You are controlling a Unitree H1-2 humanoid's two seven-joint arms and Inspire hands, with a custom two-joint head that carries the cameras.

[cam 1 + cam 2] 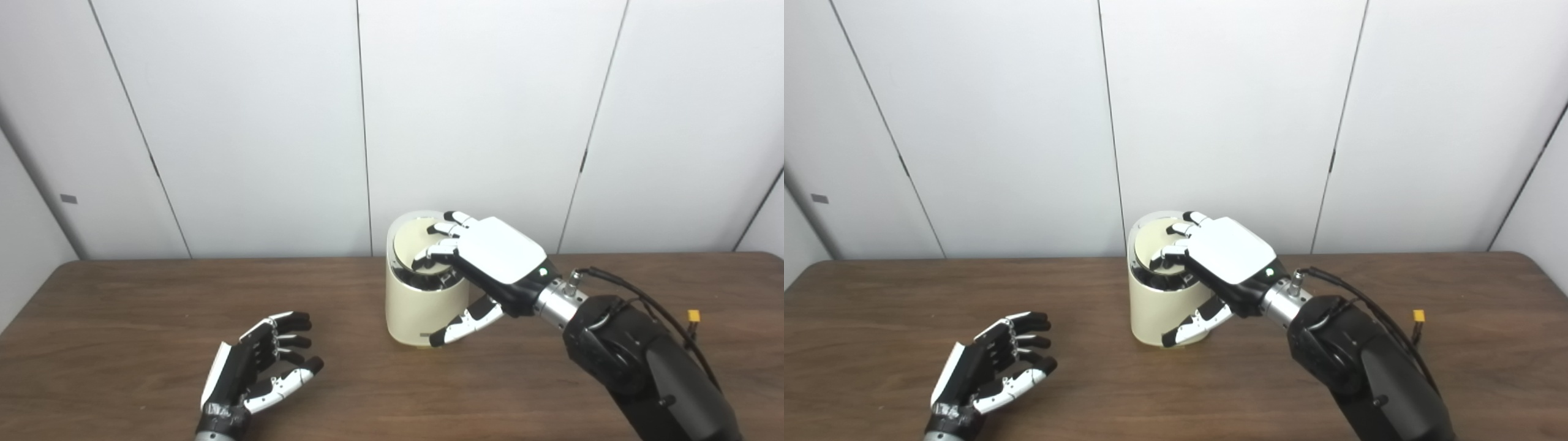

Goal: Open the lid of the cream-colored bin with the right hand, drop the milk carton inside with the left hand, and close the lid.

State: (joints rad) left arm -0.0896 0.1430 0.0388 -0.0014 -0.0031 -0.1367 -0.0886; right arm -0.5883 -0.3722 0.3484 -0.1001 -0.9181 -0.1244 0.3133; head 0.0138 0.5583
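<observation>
The right hand (490, 260) is pressing spread fingers on the tilted lid (416, 242) of the cream-colored bin (419, 306), gripping nothing; the left hand (257, 367) is waiting open and empty, no carton in view.

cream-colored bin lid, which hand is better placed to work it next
Right. The right hand already rests on the lid of the cream-colored cylindrical bin, while the left hand hovers open and empty above the wooden table.
</observation>
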